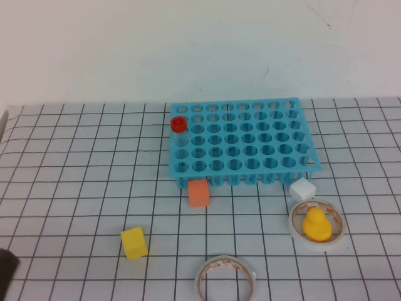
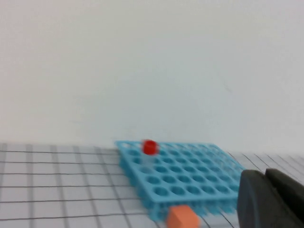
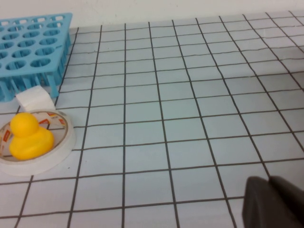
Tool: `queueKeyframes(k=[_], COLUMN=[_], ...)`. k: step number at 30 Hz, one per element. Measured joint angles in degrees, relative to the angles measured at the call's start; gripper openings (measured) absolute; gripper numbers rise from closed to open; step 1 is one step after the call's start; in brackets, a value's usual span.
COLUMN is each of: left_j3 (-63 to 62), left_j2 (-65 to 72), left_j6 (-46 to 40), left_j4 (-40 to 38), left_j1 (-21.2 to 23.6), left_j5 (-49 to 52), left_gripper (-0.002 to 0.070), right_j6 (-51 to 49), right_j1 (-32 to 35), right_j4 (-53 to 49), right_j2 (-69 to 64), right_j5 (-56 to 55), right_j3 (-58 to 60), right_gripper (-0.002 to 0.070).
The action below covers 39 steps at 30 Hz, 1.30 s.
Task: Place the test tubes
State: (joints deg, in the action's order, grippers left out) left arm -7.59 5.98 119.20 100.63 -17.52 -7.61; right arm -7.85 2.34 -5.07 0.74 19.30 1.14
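Observation:
A blue test tube rack (image 1: 311, 157) stands at the middle back of the gridded table. One clear test tube with a red cap (image 1: 179, 128) stands upright in a hole of the rack's leftmost column. No other tube is in view. My left gripper (image 2: 266, 173) is shut and empty, low at the near left, well short of the rack (image 2: 190, 198) and the tube (image 2: 149, 151); only a dark bit of it (image 1: 6, 269) shows in the high view. My right gripper (image 3: 269, 181) is shut and empty, low over the table, to the right of the rack (image 3: 66, 42).
An orange cube (image 1: 198, 193) and a white cube (image 1: 302, 189) sit just in front of the rack. A yellow duck (image 1: 316, 224) sits inside a tape roll (image 1: 294, 227). A yellow cube (image 1: 134, 242) and a second tape roll (image 1: 202, 276) lie nearer.

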Motion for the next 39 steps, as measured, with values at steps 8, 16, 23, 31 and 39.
queueKeyframes(k=[8, 16, 23, 31, 39], left_j3=[0.0, 0.0, 0.0, 0.0, 0.0], left_j2=[0.0, -2.8, -5.8, -5.8, -6.4], left_j6=[0.6, -42.2, -73.3, -75.7, -95.7], left_j4=[-3.5, -43.9, -68.5, -68.1, -81.6], left_j1=[3.7, 3.7, 3.7, 3.7, 3.7], left_j5=[6.7, 13.4, 16.0, 16.6, 21.8], left_gripper=[-0.0001, -0.0001, -0.0001, -0.0001, -0.0001], right_j6=[0.0, -0.1, -0.1, -0.1, -0.1], right_j1=[0.0, 0.0, 0.0, 0.0, 0.0], right_j4=[0.0, 0.0, 0.0, 0.0, 0.0], right_j2=[0.0, 0.0, 0.0, 0.0, 0.0], right_j5=[0.1, 0.1, 0.1, 0.1, 0.1], right_j3=[0.0, 0.0, 0.0, 0.0, 0.0], right_gripper=[-0.0001, -0.0001, -0.0001, -0.0001, -0.0001])
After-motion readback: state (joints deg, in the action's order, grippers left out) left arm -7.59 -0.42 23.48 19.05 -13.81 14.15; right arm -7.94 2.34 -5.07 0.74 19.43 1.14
